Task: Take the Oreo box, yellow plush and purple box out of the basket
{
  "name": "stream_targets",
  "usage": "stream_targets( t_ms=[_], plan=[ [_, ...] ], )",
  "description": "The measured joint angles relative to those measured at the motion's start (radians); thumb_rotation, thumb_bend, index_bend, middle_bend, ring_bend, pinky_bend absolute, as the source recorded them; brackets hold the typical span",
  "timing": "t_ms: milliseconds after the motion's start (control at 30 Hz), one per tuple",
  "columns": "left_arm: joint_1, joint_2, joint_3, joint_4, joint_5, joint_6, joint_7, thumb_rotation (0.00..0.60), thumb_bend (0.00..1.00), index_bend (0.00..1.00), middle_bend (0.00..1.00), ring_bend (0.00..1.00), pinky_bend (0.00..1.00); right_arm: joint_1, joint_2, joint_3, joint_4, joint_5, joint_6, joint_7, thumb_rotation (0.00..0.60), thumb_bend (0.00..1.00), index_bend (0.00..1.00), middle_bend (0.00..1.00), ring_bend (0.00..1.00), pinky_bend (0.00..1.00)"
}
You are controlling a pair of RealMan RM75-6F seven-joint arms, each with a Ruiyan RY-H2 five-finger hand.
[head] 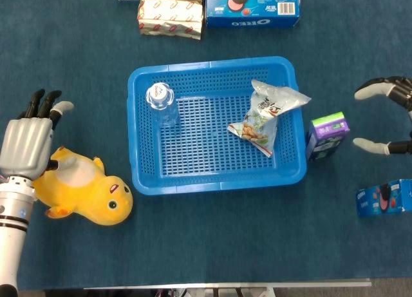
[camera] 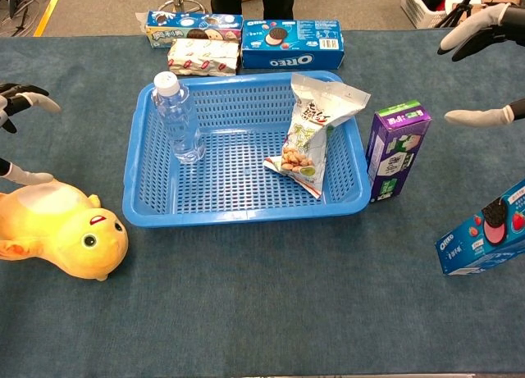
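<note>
Purple box (camera: 395, 151) stands upright on the desk (camera: 262, 312), just beside the right wall of your blue basket (camera: 156, 210); from the head view it sits so close to that wall that you cannot tell whether they touch. Your right hand (camera: 486, 66) hangs to the right of it, apart from the box, fingers spread and holding nothing. Nearer and further right, the Oreo box (camera: 484, 228) lies tilted on the desk at the right edge of both views, partly cut off by the frame. The yellow plush (camera: 57, 232) lies on its side on the desk to the left of the basket, well apart from the other two things. Your left hand (head: 27, 141) is over the far left end of the plush, fingers extended and slightly apart; the head view does not show clearly whether it touches the toy, and it grips nothing.

Inside the basket you have a clear water bottle (camera: 178, 120) standing upright in the far left corner and a snack bag (camera: 316, 132) leaning along the right side. Past the far wall of the basket, a large Oreo carton (camera: 291, 43), a second cookie box (camera: 193, 25) and a red-and-white pack (camera: 203, 58) lie on the desk.
</note>
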Motion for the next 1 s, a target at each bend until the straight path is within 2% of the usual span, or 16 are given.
stream_targets(
  t_ms=[267,467,667,1000],
  plan=[
    [0.002,0.002,0.000,-0.001,0.004,0.006,-0.005,0.600,0.00,0.22,0.12,0.04,0.33,-0.010,0.016,0.002,-0.015,-0.003,0.021,-0.012,0.600,0.00,0.38,0.39,0.36,0.31],
    [0.008,0.007,-0.004,-0.001,0.014,0.022,-0.020,0.600,0.00,0.23,0.13,0.04,0.33,-0.021,0.042,-0.007,-0.038,-0.007,0.023,-0.067,0.600,0.00,0.38,0.39,0.36,0.31],
    [0.019,0.013,-0.010,0.006,0.039,0.053,-0.044,0.600,0.00,0.25,0.15,0.05,0.33,-0.036,0.084,-0.023,-0.071,-0.005,0.010,-0.179,0.600,0.00,0.38,0.39,0.36,0.31],
    [0.053,0.025,-0.019,0.040,0.127,0.140,-0.115,0.600,0.00,0.32,0.23,0.09,0.33,-0.093,0.161,-0.040,-0.126,0.021,0.021,-0.441,0.600,0.00,0.38,0.39,0.36,0.31]
  ],
)
